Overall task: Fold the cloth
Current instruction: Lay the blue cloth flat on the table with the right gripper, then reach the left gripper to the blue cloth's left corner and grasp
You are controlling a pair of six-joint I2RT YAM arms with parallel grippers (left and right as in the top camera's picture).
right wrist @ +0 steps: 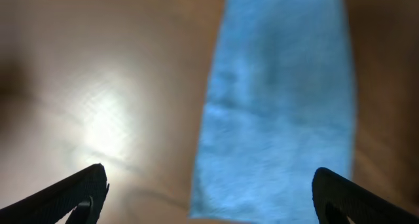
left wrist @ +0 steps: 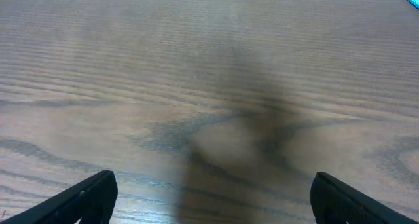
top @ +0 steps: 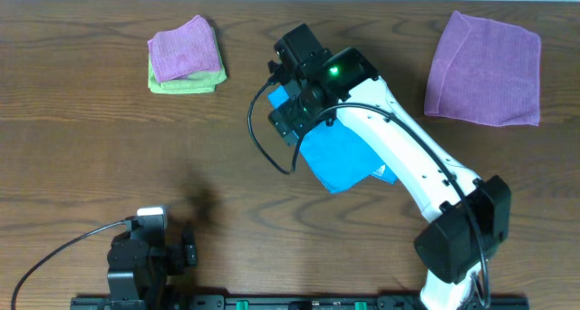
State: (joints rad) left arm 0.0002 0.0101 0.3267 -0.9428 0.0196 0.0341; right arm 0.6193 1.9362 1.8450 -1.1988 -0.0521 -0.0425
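The cloth is bright sky-blue and lies folded in the middle of the table, partly under my right arm. My right gripper hovers over its far left end, where a bit of blue shows beside the black fingers. In the right wrist view the cloth runs as a blue strip below the right gripper, whose jaws stand wide apart with nothing between them. My left gripper rests near the table's front left, far from the cloth. Seen from its wrist, the left gripper is open over bare wood.
A large purple cloth lies at the back right. A small folded purple cloth sits on a lime-green one at the back left. A black cable loops from the right wrist.
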